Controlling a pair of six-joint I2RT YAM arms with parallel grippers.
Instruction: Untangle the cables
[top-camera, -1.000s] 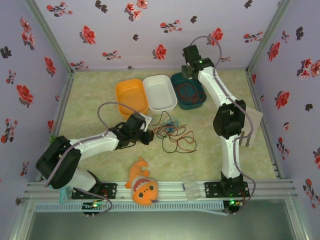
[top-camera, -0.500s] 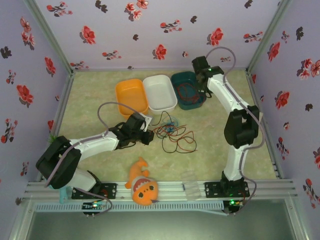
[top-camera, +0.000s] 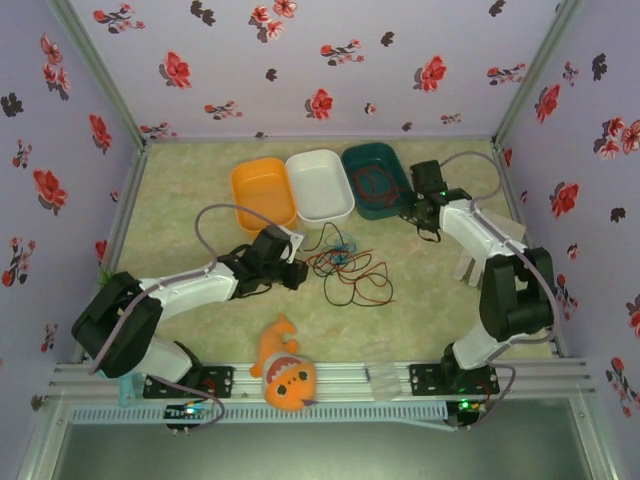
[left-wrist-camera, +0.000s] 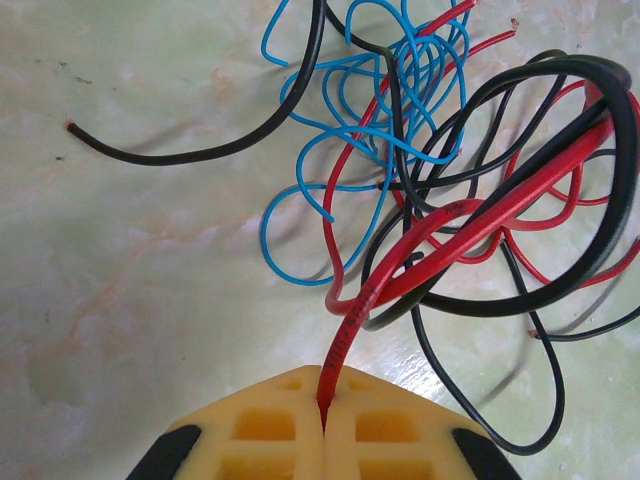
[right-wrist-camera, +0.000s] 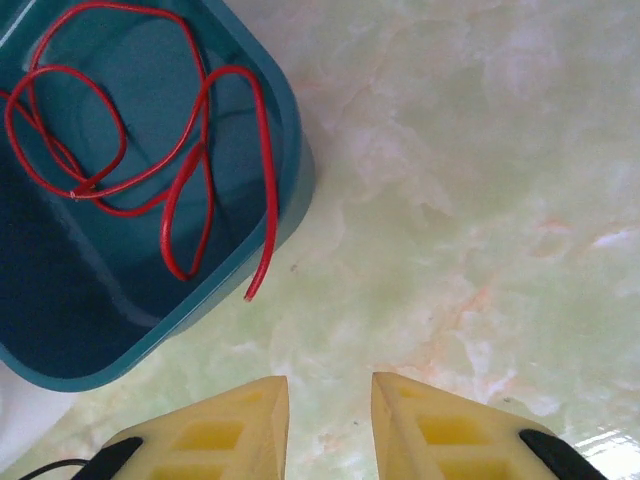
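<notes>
Left wrist: left gripper (left-wrist-camera: 322, 402) clamps red cable (left-wrist-camera: 347, 322), right gripper (right-wrist-camera: 330, 385) slightly parted, empty; a pull may cinch black cable (left-wrist-camera: 200, 155) and blue cable (left-wrist-camera: 264, 240).

An orange tub (top-camera: 262, 196), a white tub (top-camera: 320, 186) and a teal tub (top-camera: 396, 170) sit side by side at 12 o'clock. An orange fish toy (top-camera: 286, 374) lies at 6 o'clock.

Yellow fingers of the left tool (left-wrist-camera: 322, 400) closed together, pinching one red cable (left-wrist-camera: 348, 335) at the fingertips. The strand runs up and away into a tangle just ahead. Tangle: red cable, black cable (left-wrist-camera: 180, 158) and blue cable (left-wrist-camera: 263, 240) loops crossing one another. Black free end lies apart at the view's left. Pale green marbled tabletop (left-wrist-camera: 130, 300) underneath.
</notes>
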